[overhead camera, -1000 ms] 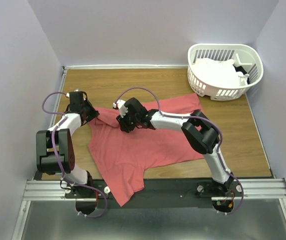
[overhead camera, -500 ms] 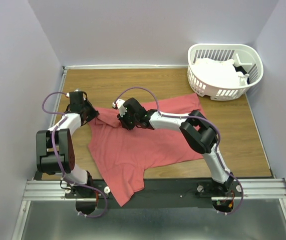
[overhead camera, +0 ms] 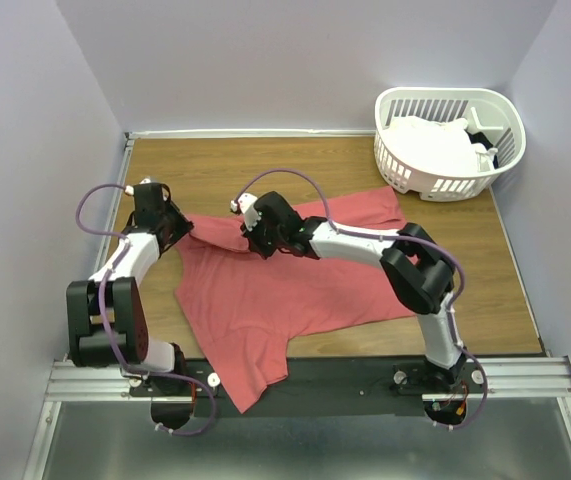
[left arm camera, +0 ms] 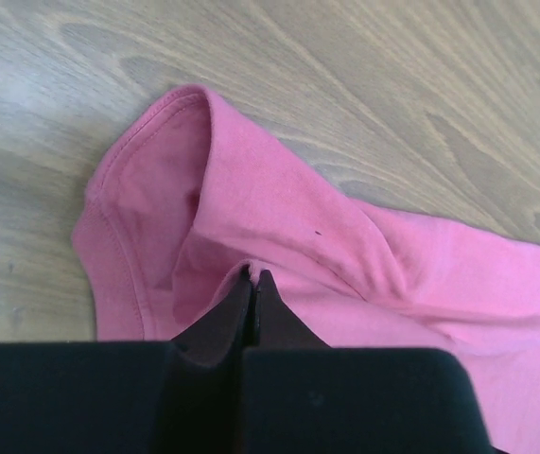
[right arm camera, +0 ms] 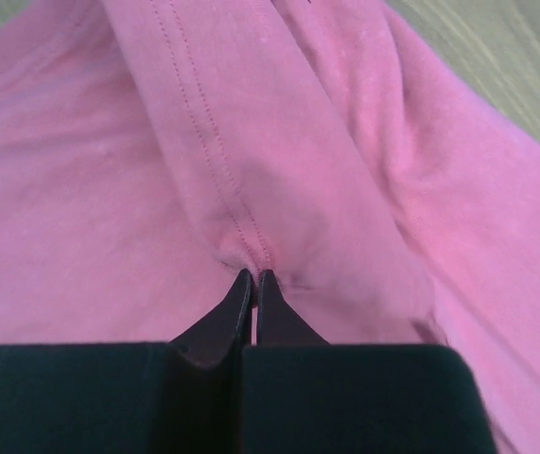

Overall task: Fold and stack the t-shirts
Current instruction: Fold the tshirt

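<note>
a brown wood-grain desk (overhead camera: 265, 170) sits boxed in by pale lilac walls (overhead camera: 265, 60). a crumpled coral-red cotton t-shirt (overhead camera: 285, 290) lies spread across the desk's middle, one end hanging over the near edge. the left pincer (left arm camera: 252, 274) is clenched on a fold by the shirt's left sleeve; the right pincer (right arm camera: 253, 274) is clenched on a stitched hem near the far edge. white t-shirts (overhead camera: 430, 145) lie heaped in a white slatted plastic basket (overhead camera: 405, 170) at the far right corner.

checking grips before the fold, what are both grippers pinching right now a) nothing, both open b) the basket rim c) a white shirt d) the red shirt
d: each wrist view shows the left gripper and right gripper shut on a fold of the coral-red t-shirt.
</note>
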Robot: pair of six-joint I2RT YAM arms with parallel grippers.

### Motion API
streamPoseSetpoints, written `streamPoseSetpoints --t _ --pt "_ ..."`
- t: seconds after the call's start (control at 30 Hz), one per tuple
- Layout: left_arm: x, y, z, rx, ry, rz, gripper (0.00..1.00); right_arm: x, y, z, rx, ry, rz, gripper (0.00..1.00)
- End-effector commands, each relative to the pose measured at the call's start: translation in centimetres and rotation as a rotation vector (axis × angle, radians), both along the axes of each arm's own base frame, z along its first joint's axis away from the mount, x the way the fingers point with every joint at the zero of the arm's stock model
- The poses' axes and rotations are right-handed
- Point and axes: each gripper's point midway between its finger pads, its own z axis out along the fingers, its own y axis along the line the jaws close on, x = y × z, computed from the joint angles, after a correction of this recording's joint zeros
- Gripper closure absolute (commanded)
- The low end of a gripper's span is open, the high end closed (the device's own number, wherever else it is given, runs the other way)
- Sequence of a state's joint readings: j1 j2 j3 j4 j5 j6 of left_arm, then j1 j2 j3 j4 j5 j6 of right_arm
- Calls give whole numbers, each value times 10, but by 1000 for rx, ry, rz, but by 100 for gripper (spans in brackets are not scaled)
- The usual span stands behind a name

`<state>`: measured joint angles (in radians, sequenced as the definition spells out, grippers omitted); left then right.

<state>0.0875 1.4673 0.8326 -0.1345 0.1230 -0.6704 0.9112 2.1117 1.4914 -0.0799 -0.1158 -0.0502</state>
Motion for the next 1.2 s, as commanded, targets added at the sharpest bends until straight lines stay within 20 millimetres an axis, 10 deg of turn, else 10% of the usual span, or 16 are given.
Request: streamPoseSetpoints --t 0.0,0.57,1.17 --pt "-20 5 10 20 -14 42 100 -17 -10 30 21 -5 9 97" --pt "-88 -22 -17 -27 50 33 100 -55 -45 2 -62 106 50 97" --pt "-112 -21 -7 -28 49 66 100 -57 -55 0 -95 91 46 97"
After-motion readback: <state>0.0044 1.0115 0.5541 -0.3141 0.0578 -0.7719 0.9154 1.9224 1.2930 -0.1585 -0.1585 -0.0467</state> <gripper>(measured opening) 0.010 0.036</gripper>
